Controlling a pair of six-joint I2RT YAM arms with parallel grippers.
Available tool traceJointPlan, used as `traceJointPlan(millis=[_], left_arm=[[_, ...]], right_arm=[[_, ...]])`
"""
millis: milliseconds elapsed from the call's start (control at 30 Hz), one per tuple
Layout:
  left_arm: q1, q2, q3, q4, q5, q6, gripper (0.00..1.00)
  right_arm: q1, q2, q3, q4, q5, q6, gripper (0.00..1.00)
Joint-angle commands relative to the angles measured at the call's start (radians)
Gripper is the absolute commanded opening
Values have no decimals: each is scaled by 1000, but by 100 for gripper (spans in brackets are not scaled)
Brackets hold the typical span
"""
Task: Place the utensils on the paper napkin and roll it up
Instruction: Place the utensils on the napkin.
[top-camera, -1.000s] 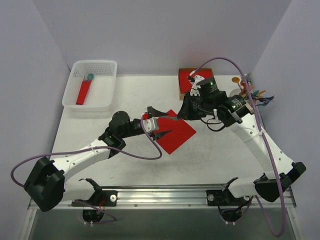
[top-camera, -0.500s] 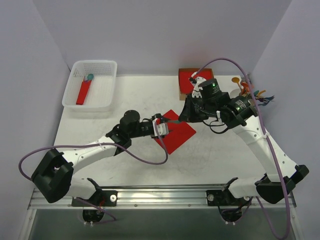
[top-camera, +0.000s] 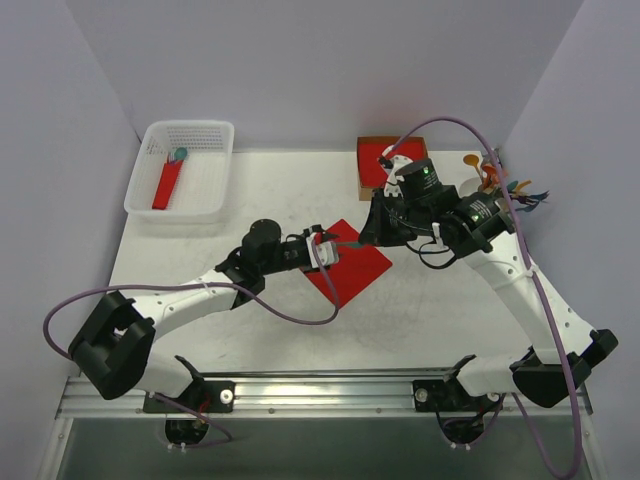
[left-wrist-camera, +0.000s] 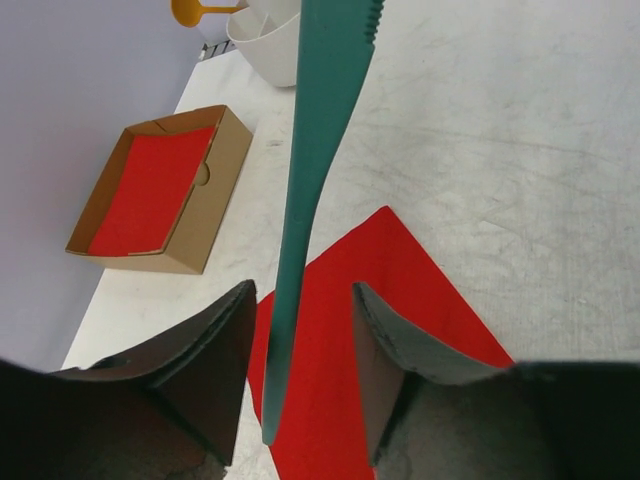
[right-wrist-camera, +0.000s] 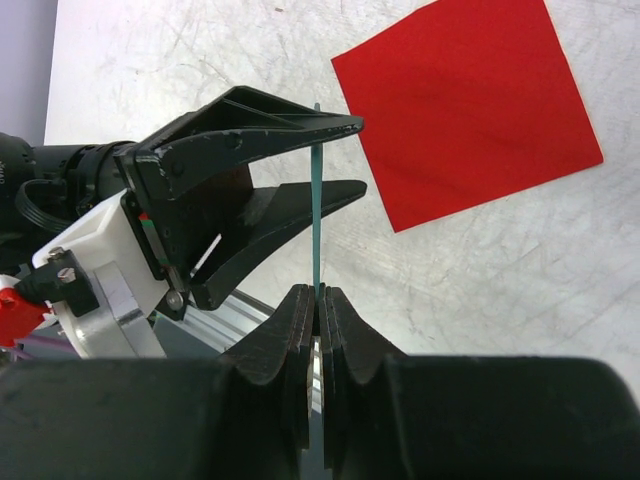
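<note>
- Whereas the right end effector (right-wrist-camera: 316, 296) is clenched flat on one end of the teal knife (left-wrist-camera: 312, 190), the left end effector (left-wrist-camera: 302, 292) only straddles the handle end. Its fingers stand apart, with a gap showing on at least one side of the blade, so it is not yet gripping.
- Location of task item: the knife is held in the air over the far corner of the paper napkin (top-camera: 352, 270), running across between the two end effectors. It is not resting on the paper.
- Probable reason for this hold: a hand-over from right to left. The right arm appears to present the knife edge-on so that the left fingers can take it across its narrow edges.
- The napkin lies flat and unrolled on the bench (left-wrist-camera: 520, 130), with one corner pointing away from the arms. No utensil lies on it, so the placing step is judged unfinished and rolling not begun.
- Beyond the napkin, on the far side, stands a cardboard box (left-wrist-camera: 228, 165) holding a red stack, and further off a white cup (left-wrist-camera: 262, 42). Both are well apart from the napkin.
- Risk noted: if the right grip lets go before the left fingers bear on the handle, the knife would likely drop onto the napkin at an uncontrolled angle.
</note>
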Motion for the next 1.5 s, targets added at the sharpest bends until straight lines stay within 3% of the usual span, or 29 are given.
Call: traceJointPlan(millis=[0, 67, 200, 400, 600, 733, 900, 1000, 1100, 1133, 1167, 1267, 1467], left_arm=[[5, -36, -3, 61, 9, -7, 54], [5, -41, -6, 67, 15, -10, 59], [7, -59, -26, 90, 23, -13, 61], [10, -58, -20, 79, 38, -6, 47], [12, -36, -1, 74, 55, -3, 47], [12, -27, 14, 59, 66, 2, 37], [12, -27, 35, 31, 82, 10, 33], [12, -30, 38, 19, 87, 13, 22], [12, -28, 48, 4, 101, 10, 3], [12, -27, 52, 4, 105, 3, 2], [12, -27, 55, 7, 113, -9, 2], [12, -21, 57, 16, 130, -53, 2], [8, 7, 67, 88, 79, -363, 2]], right_arm=[[5, -15, -12, 2, 29, -2, 0], [5, -9, -15, -1, 39, -5, 0], [5, -2, -23, 5, 49, -5, 0], [5, 2, -29, 18, 36, -4, 0], [5, 5, -30, 19, 29, -4, 0], [5, 10, -35, 16, 32, -5, 0], [5, 11, -41, 28, 32, -4, 0], [5, 16, -35, 33, 26, -2, 0], [5, 15, -44, 51, -1, -4, 0], [5, 16, -44, 56, -3, -4, 0], [5, 16, -43, 61, -1, -5, 21], [0, -15, -50, 93, 32, 2, 58], [-82, -103, -60, 154, 124, 33, 60]])
